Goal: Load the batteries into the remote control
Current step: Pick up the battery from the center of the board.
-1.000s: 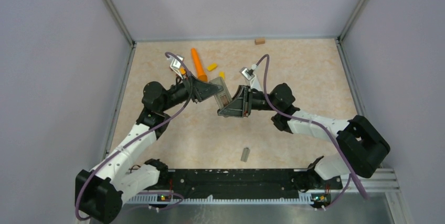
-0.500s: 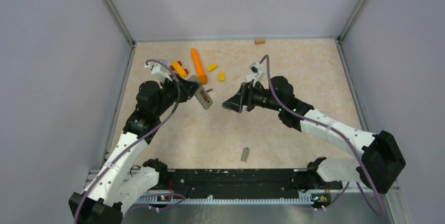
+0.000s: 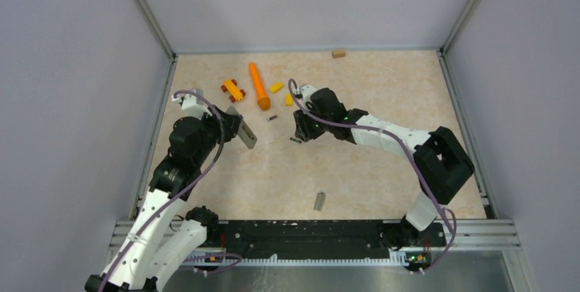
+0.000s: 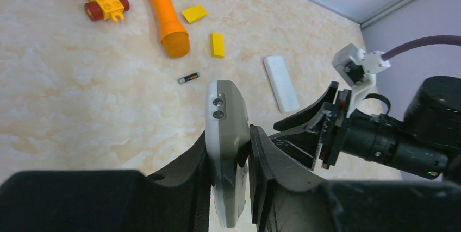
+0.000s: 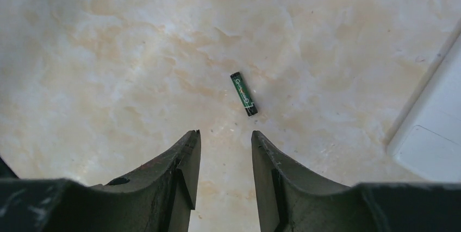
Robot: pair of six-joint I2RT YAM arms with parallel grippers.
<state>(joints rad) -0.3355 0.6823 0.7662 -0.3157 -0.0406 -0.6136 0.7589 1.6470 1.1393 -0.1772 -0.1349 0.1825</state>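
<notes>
On the tabletop (image 5: 108,52) lies one small green battery (image 5: 243,94), just ahead of the right hand (image 5: 224,137), its fingers partly spread and empty; well apart, the left hand (image 4: 231,150) clamps a grey remote control (image 4: 224,107), narrow edge up.

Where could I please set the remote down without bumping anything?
The far right of the table is bare, between the brown block and the right arm. So is the near middle, around the grey piece. It is crowded far left: the toy car, orange stick, yellow blocks and a battery.
</notes>
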